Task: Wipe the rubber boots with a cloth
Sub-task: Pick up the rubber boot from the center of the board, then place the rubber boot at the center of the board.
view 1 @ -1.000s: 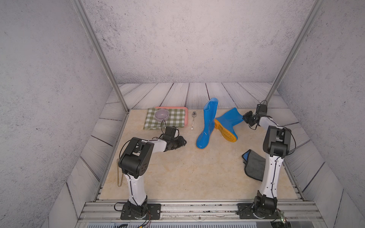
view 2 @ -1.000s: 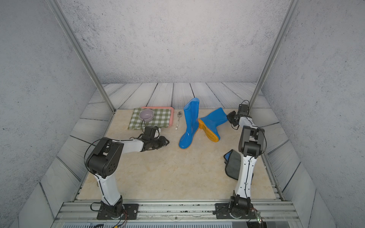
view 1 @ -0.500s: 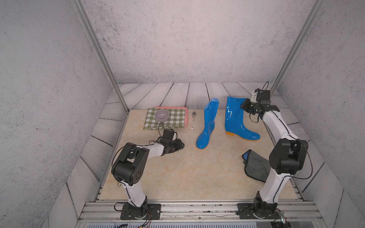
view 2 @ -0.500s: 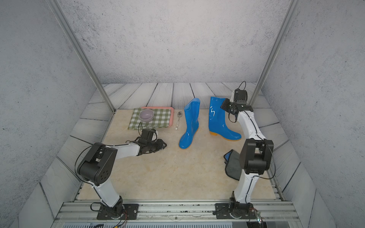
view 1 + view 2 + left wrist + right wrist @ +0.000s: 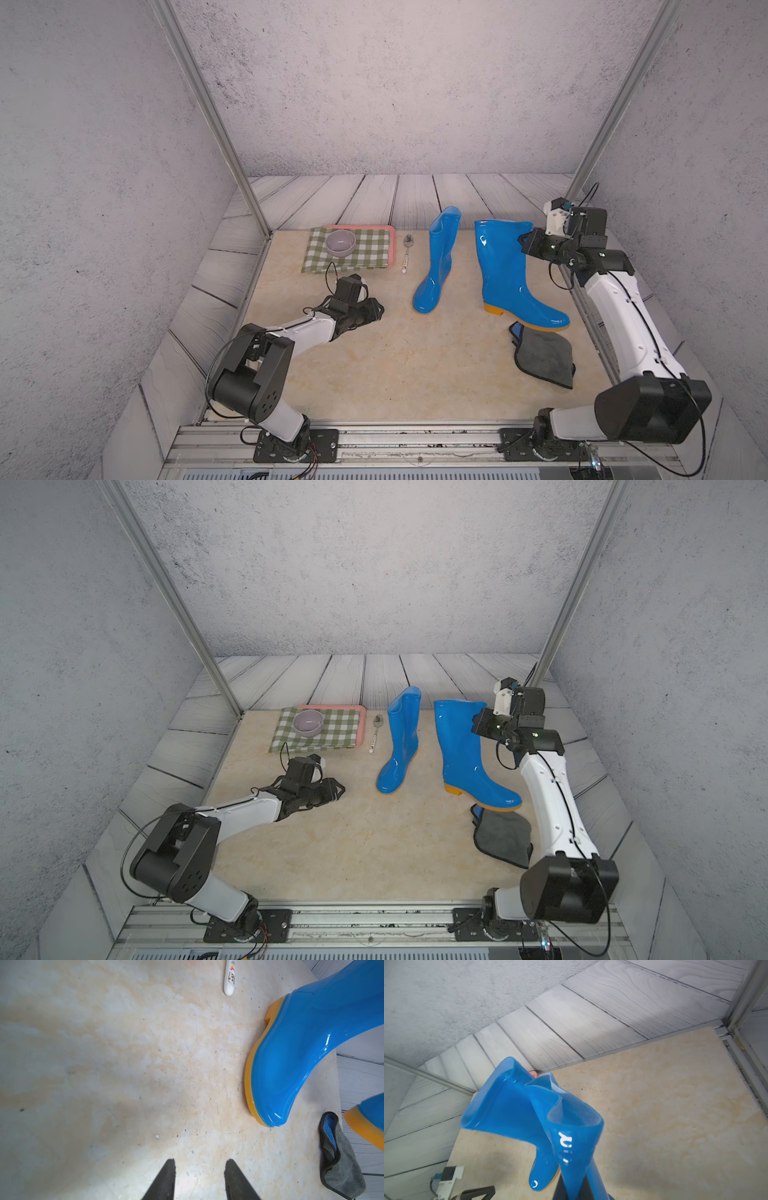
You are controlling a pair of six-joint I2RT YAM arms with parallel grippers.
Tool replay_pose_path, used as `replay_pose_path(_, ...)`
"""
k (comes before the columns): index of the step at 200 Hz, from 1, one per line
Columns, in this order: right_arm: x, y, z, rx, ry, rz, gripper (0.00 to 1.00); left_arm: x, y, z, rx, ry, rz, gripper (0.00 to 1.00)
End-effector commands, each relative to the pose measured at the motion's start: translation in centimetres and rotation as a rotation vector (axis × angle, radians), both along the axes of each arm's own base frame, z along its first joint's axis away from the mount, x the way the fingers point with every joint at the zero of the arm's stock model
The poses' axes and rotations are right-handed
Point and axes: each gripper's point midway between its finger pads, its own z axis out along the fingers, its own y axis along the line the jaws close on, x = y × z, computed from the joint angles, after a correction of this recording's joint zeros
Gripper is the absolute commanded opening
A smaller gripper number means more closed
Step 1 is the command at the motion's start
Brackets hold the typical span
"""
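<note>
The boot (image 5: 512,272) in the right hand (image 5: 525,242) hides the cloth (image 5: 545,362) edge

Grey walls (image 5: 374,83), aluminium posts (image 5: 216,124) and mounting rail (image 5: 415,434) mark a lab cell.

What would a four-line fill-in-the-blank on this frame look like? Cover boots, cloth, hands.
1. The right hand is shut on the top rim of one rubber boot, which hangs ____ in the air.
2. The left hand is open, holding ____.
3. The dark grey cloth lies on the table, held by ____ hand.
4. The bowl sits on the ____-and-white checked cloth.

Missing words: upright; nothing; neither; green.
</note>
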Motion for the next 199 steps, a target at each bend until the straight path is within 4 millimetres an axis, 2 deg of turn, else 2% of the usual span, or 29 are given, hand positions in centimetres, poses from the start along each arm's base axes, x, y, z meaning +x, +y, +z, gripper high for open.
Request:
replay_pose_path(1, -3.2, 2.7, 2.9, 0.040, -0.081, 0.165, 0.00, -0.9, 0.4, 0.3, 0.027, -0.013, -0.004, 0.43)
replay_pose_path(57, -8.3, 6.5, 2.4, 0.183, -0.016, 0.411, 0.00, -1.4, 0.4, 1.0, 0.025, -0.034, -0.004, 0.43)
replay_pose_path(125, -10.9, 8.6, 0.1, 0.298, 0.133, 0.554, 0.00, -1.8, 0.8, 1.7, 0.035, -0.058, 0.005, 0.43)
replay_pose_path(164, -13.0, 10.5, -2.5, 0.285, 0.248, 0.604, 0.00, -1.7, 1.9, 2.4, 0.067, -0.093, 0.046, 0.44)
replay_pose_path(199, -15.3, 12.6, -4.6, 0.250, 0.326, 0.683, 0.00, -1.8, 2.4, 2.8, 0.075, -0.105, 0.066, 0.51)
